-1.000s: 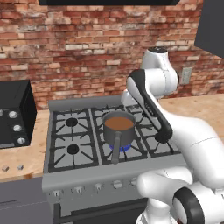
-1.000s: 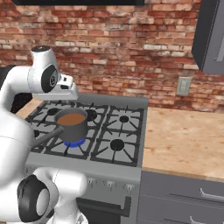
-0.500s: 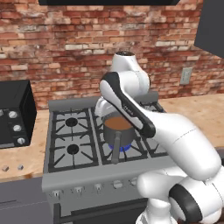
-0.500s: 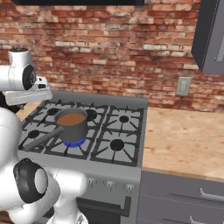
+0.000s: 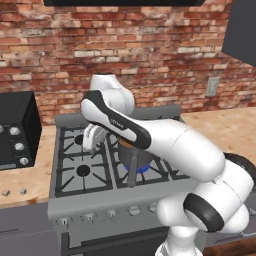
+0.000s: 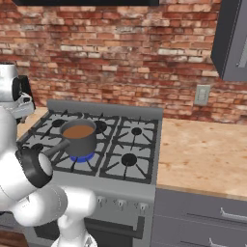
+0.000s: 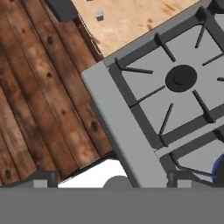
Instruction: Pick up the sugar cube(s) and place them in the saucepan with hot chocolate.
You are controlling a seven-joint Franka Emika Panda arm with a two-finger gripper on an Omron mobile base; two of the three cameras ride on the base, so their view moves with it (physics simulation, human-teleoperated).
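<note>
Two tiny pale sugar cubes (image 5: 6, 192) (image 5: 23, 190) lie on the wooden counter left of the stove. In the hand view one sugar cube (image 7: 99, 15) sits far ahead on the counter, beyond the stove's corner. The dark grey saucepan (image 6: 79, 138) holds brown hot chocolate (image 6: 78, 131) on the front left-centre burner over a blue flame. In the left base view the saucepan (image 5: 136, 156) is half hidden behind my arm, its handle pointing forward. My gripper (image 5: 93, 145) hangs over the stove's left burners, left of the pan. In the hand view the gripper (image 7: 113, 178) is open and holds nothing.
A black oven (image 5: 15, 130) with round knobs stands on the counter at the far left. Stove knobs (image 5: 110, 214) line the front panel. A broad wooden counter (image 6: 202, 144) runs right of the stove. The wooden floor (image 7: 39, 100) lies below the stove's front edge.
My arm has swung left across the stove, from the pan's right side to above the left burners. The gripper stays open. The saucepan has not moved.
</note>
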